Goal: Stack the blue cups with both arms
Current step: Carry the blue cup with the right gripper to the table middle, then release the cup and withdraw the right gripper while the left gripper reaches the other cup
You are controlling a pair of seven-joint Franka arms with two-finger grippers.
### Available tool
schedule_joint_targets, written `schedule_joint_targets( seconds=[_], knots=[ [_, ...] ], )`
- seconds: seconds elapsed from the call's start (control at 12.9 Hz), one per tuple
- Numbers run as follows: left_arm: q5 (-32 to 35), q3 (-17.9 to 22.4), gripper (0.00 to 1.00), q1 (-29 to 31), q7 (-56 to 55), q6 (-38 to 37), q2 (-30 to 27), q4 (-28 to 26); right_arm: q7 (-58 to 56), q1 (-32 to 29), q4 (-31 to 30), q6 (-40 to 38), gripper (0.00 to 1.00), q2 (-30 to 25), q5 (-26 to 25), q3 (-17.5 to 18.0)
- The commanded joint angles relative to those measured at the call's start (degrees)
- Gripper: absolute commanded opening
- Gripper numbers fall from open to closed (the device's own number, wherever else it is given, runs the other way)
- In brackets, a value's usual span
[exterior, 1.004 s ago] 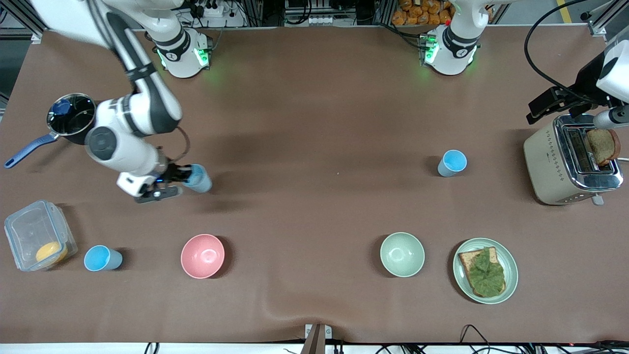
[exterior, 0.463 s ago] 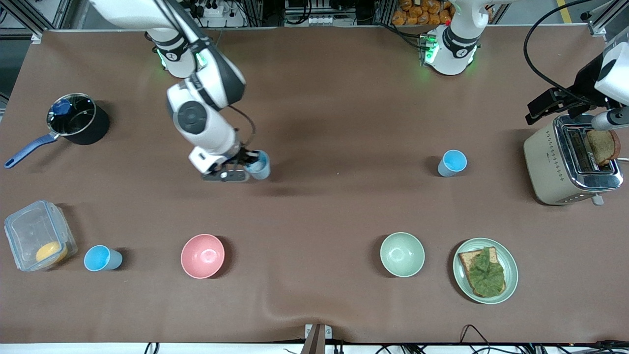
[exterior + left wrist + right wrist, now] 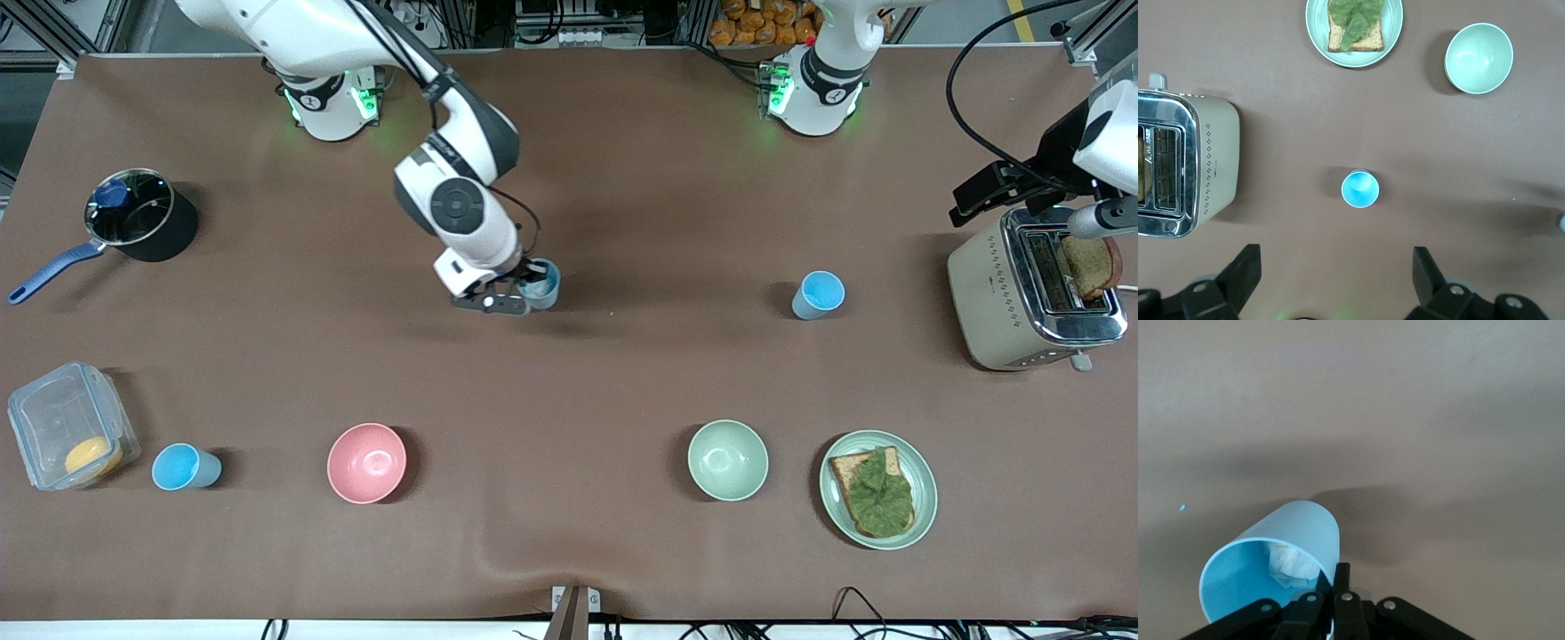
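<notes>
Blue cup (image 3: 542, 286) you care about is up in the right tool (image 3: 518, 294), over the middle of the surface (image 3: 622, 178). Its long axis is tilted, not upright: in the right wrist view the open mouth (image 3: 1261, 577) leans toward the camera and the base points away, down toward the surface. Something whitish sits inside it (image 3: 1293, 563); you can't tell what. Right tool is clamped on the rim, one finger (image 3: 1340, 581) on the outside wall, fingers nearly together with just the cup wall between them.

Second blue cup (image 3: 817, 294) stands upright on the surface, mouth up, toward the left arm's end, beside the toaster (image 3: 1031, 293) but apart from it. Left wrist view looks straight down into it (image 3: 1359, 189).

Third blue cup (image 3: 184, 467) stands mouth up toward the right arm's end, nearer the front camera, between the clear container (image 3: 69, 425) and the pink bowl (image 3: 366, 462), touching neither.

Left tool (image 3: 1331, 277) hangs above the toaster's end of the surface, fingers (image 3: 1241, 275) spread wide, holding nothing. You see the upright cup between them lower down on the surface.
</notes>
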Motion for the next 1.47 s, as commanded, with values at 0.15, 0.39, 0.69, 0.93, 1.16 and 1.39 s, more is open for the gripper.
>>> schedule_joint_targets(
  seconds=[0.15, 0.39, 0.69, 0.93, 1.16, 1.39],
  knots=[
    [0.29, -0.25, 1.0, 0.27, 0.64, -0.55, 0.4, 0.2, 4.48, 2.95, 3.27, 3.45, 0.0, 4.83, -0.69, -0.24],
    [0.29, -0.34, 1.0, 0.18, 0.64, -0.37, 0.41, -0.15, 4.48, 2.95, 3.27, 3.54, 0.99, 5.01, -0.87, -0.24],
    [0.2, -0.34, 1.0, 0.18, 0.64, 0.15, 0.41, -0.32, 3.87, 2.08, 3.71, 1.88, 1.0, -0.58, -0.43, -0.24],
    [0.37, -0.42, 1.0, -0.35, 0.38, 0.77, 0.67, -2.68, 3.08, -3.96, 4.24, -7.51, 1.0, -9.37, -0.08, 0.72],
    [-0.77, -0.6, 1.0, -1.31, -0.32, 4.62, 0.84, -6.02, -1.04, -10.22, 4.59, -15.42, 1.0, -19.48, -0.08, 2.48],
    [-0.68, -2.35, 1.0, -1.93, -0.24, 12.52, 0.76, -13.39, -8.85, -14.88, 11.32, -26.21, 1.0, -23.98, -0.25, 1.96]
  ],
)
